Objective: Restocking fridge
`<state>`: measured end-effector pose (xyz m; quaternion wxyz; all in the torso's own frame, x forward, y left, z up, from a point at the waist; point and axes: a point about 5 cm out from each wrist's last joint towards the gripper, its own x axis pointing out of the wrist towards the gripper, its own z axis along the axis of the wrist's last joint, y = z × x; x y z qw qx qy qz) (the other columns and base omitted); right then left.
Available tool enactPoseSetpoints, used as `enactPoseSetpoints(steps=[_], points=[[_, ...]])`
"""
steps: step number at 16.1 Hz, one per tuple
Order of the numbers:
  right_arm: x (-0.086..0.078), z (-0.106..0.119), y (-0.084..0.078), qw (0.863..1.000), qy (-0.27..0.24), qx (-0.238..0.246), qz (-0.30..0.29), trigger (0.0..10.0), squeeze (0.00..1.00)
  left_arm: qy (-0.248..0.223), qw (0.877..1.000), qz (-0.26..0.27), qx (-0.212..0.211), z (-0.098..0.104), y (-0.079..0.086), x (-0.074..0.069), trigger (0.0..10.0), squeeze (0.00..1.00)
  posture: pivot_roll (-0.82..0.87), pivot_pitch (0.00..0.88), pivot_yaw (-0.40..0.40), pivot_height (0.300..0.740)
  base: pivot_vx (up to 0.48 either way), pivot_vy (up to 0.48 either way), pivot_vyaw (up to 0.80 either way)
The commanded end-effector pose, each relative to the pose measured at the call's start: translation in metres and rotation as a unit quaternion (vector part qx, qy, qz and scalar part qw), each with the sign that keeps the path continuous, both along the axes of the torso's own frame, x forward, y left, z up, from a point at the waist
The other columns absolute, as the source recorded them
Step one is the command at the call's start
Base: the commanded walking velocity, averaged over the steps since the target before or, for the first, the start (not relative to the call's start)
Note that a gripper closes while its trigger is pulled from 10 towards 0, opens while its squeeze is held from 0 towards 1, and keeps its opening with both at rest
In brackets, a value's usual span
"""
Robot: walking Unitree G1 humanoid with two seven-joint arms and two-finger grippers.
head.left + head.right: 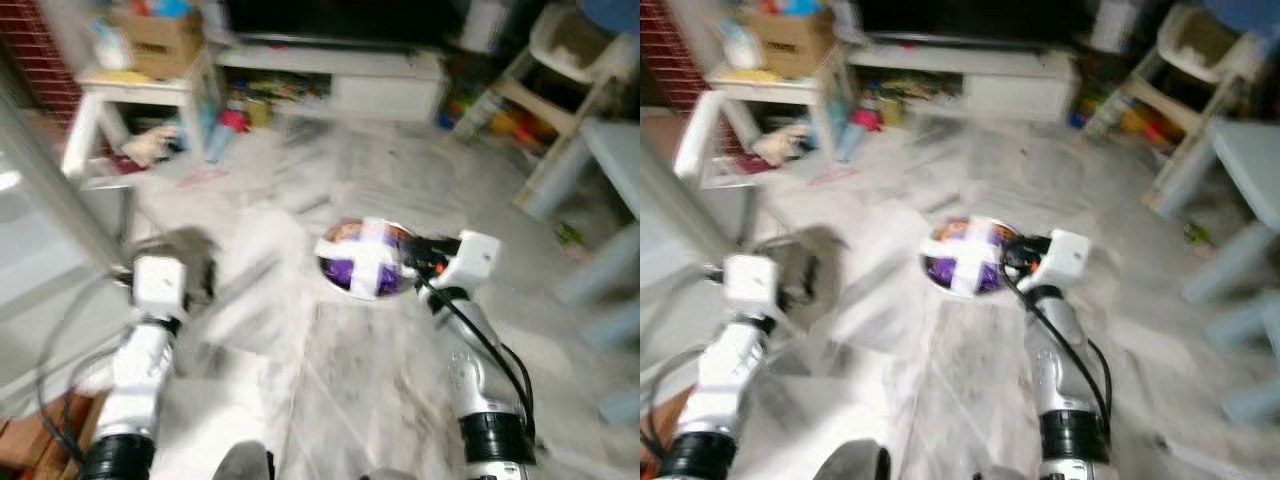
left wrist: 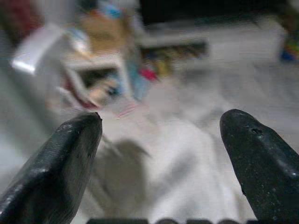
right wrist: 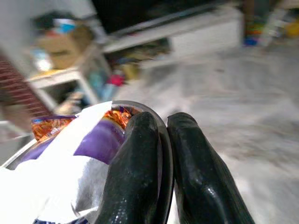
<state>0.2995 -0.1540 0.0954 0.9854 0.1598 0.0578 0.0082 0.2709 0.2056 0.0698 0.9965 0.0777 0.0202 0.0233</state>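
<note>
**Dish in transit, fridge not yet reached**

Above the pale marble-patterned floor (image 1: 360, 380) of a cluttered living room, a round metal-rimmed dish of food covered with purple-and-white wrapping (image 1: 365, 258) is being held out in front of the robot by the right pincer (image 1: 418, 258). Its two black fingers (image 3: 140, 158) are being kept pressed together on the dish's rim, one on each side of the edge. The left pincer (image 2: 161, 154) is being carried empty, its fingers standing well apart over bare floor. A white side surface (image 1: 140, 95) loaded with a cardboard box (image 1: 155, 40) and a low white TV cabinet (image 1: 340, 80) are being faced; strong blur suggests the robot is being walked. Part of the open fridge can be made out at the left edge. By judgement, the pick-up is done, while the carry to the fridge and the placing inside are both left.
</note>
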Motion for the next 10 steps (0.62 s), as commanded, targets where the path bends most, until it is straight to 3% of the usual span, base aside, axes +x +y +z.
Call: enactPoseSetpoints(steps=[1,3,7,10], points=[[0.002,0.006,-0.01,1.0,-0.016,-0.007,-0.014,10.0,0.0,0.015,1.0,0.006,0.0,-0.006,0.003,-0.009,10.0,0.0,0.1,0.0,-0.014,0.74,0.0,0.0,0.8],[-0.001,0.004,-0.012,1.0,-0.013,-0.014,-0.013,10.0,0.0,0.044,0.999,-0.019,0.014,-0.019,0.002,-0.023,10.0,0.0,0.08,0.0,-0.006,0.74,0.0,0.0,0.8],[-0.01,-0.002,-0.023,0.999,-0.007,-0.017,-0.034,10.0,0.0,0.061,0.998,-0.029,0.004,-0.021,-0.001,-0.027,10.0,0.0,0.06,0.0,0.003,0.74,0.0,0.0,0.8],[-0.02,-0.008,-0.029,0.999,0.003,-0.02,-0.041,10.0,0.0,0.063,0.997,-0.034,-0.004,-0.02,-0.009,-0.028,10.0,0.0,0.05,0.0,0.009,0.74,0.0,0.37,0.8]])
